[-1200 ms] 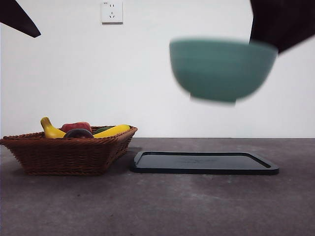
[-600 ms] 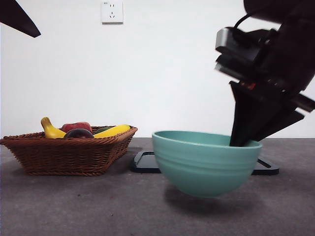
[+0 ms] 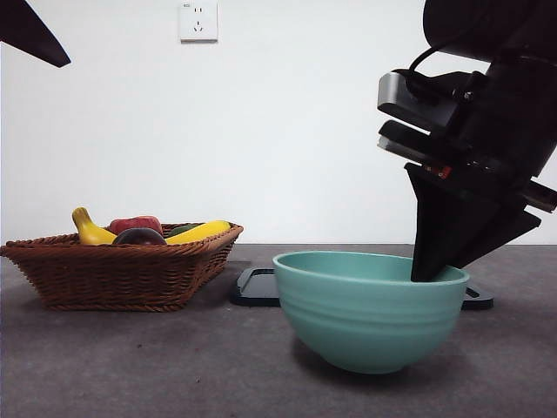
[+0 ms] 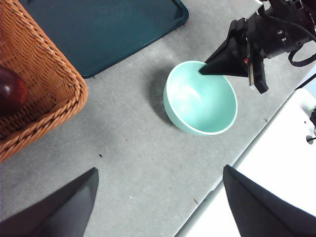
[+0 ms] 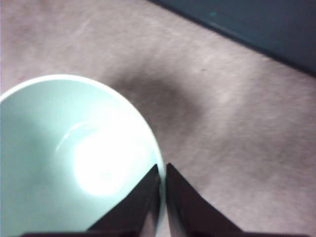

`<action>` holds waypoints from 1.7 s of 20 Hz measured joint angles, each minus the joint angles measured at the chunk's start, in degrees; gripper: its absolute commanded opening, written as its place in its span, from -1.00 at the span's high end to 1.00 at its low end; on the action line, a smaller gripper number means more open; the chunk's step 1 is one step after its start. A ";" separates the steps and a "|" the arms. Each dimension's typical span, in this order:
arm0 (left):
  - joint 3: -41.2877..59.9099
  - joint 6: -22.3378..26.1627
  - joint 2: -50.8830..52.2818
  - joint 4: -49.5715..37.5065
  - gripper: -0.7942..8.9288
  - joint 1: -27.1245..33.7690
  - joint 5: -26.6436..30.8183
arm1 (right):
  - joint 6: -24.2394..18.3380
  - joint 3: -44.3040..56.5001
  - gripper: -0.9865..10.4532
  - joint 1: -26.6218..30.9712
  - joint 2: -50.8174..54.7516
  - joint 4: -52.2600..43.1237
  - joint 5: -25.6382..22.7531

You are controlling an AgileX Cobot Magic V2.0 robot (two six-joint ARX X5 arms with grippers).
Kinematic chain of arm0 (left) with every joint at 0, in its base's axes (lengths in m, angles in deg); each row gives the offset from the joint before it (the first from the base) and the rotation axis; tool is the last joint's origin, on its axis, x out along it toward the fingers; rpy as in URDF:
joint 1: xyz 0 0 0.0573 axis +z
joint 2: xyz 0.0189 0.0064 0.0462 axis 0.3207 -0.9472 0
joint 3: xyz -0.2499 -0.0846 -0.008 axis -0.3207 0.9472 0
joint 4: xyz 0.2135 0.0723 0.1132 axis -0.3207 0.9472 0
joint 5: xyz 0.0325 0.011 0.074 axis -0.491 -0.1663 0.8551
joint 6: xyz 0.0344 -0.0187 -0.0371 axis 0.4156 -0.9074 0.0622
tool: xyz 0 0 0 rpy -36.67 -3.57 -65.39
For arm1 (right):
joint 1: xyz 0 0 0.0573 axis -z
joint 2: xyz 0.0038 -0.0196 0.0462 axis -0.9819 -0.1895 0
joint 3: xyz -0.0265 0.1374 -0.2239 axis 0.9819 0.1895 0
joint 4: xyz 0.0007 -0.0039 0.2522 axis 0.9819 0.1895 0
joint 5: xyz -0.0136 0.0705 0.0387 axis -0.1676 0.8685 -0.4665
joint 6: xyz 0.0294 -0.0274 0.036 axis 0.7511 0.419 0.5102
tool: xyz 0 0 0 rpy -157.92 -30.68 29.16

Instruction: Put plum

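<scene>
Right gripper (image 3: 432,272) clamping the rim of the teal bowl (image 3: 372,312) at lower centre-right of the front view, jaws pinched together across the wall. Plum (image 3: 138,236) sitting in the wicker basket (image 3: 113,274) at lower left, beside the yellow bananas (image 3: 199,232). Left gripper (image 4: 158,197) hanging high with jaws spread wide. Dark tray (image 3: 257,288) lying behind the bowl.
</scene>
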 measured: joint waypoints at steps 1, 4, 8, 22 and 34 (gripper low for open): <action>0.00 0.00 0.00 0.00 0.00 0.00 0.00 | 0.00 0.00 0.81 0.00 0.00 0.04 -0.09; 0.00 0.00 0.02 0.00 0.00 0.00 0.00 | 0.00 0.00 0.81 0.00 -1.16 0.39 -0.04; 0.00 0.00 0.00 0.02 0.00 0.00 0.00 | 0.02 -0.02 0.65 -0.07 -2.25 -0.11 -0.26; 0.00 0.00 0.02 0.02 0.00 0.00 -0.02 | 0.02 -6.32 0.47 -0.70 11.06 7.15 -2.91; 0.00 0.00 0.02 0.02 0.00 0.00 0.00 | 0.00 -10.47 0.47 -0.68 27.39 28.15 8.52</action>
